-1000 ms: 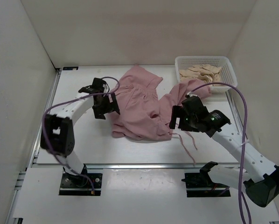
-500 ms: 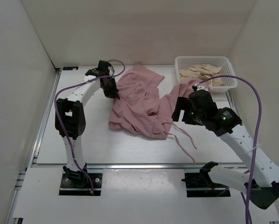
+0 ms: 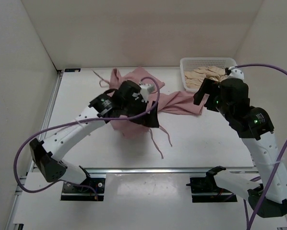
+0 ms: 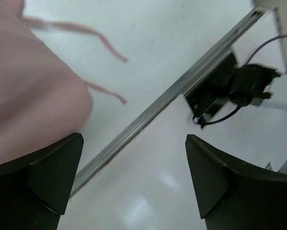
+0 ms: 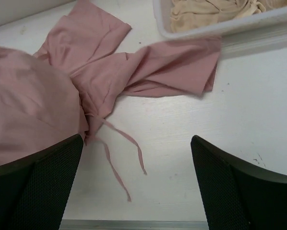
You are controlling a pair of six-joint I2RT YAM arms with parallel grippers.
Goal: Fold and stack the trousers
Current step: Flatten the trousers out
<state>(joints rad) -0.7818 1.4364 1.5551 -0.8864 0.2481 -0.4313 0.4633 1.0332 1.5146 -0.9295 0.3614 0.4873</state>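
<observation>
Top external: trousers (image 3: 182,101) partly behind L arm (image 3: 126,98)

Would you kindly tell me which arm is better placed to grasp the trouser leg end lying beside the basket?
Right, probably: the right gripper hangs, jaws open, beside that leg end by the basket; the left gripper is over the bunched trousers, farther off.

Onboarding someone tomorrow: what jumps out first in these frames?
The dusty-pink trousers sit bunched mid-table, one leg stretched toward the white basket of beige garments at the far right. The left arm's fingers are at the heap, the right arm's fingers near the basket; both open, empty.
</observation>
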